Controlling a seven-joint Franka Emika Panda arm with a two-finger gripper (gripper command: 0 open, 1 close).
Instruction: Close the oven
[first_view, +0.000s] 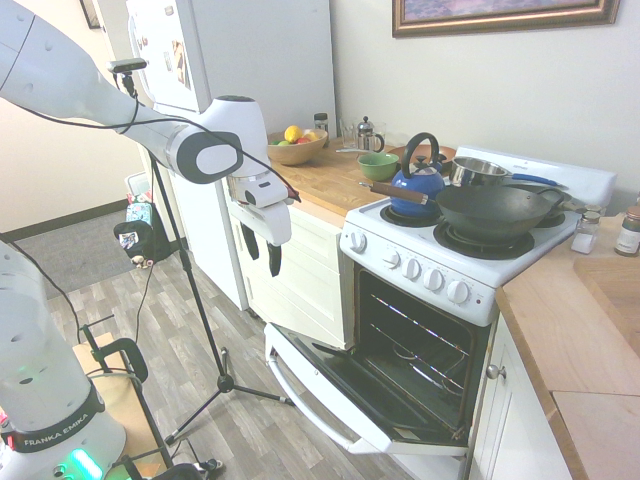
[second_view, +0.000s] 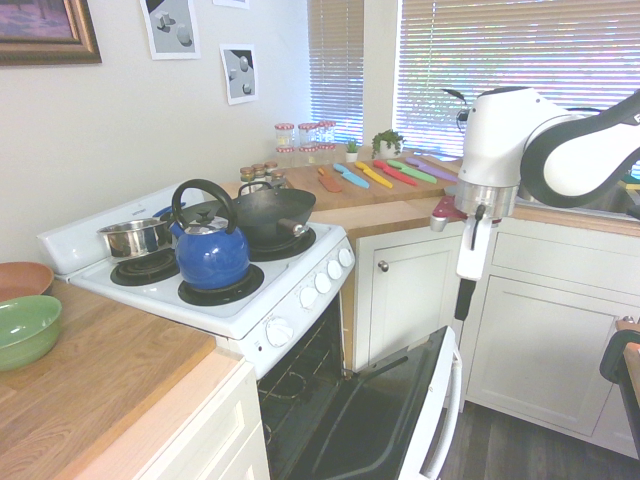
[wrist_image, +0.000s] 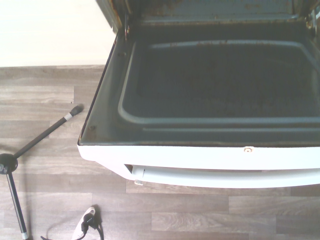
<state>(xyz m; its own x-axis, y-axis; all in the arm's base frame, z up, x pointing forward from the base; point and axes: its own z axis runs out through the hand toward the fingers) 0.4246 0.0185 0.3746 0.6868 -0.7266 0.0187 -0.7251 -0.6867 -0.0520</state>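
- Nearest my wrist camera is the oven door (wrist_image: 215, 82), lowered, its dark inner panel facing up and its white bar handle (wrist_image: 225, 178) running along the outer edge.
- The oven (first_view: 410, 268) stands between two stretches of worktop (first_view: 552, 300), its cavity open and wire racks (first_view: 418, 352) showing inside.
- My gripper (first_view: 261, 250) hangs above the door's outer side, fingers pointing down and apart, with nothing between them; I am touching neither door nor handle.
- I judge this to be the approach: the door is down, so the closing push is yet to be made.
- Next I should get low on the outer side of the door, below its free edge, then swing it up and in towards the cavity. Either hooking the bar or pressing the outer face could serve.
- I would follow the hinge's arc rather than shove straight in, and stay outside the door so my fingers don't get caught as it shuts.
- On the hob sit a blue kettle (second_view: 211, 258), a dark wok (first_view: 492, 213) and a steel pan (second_view: 136, 239); a hard slam might jolt them, so I'd finish gently.
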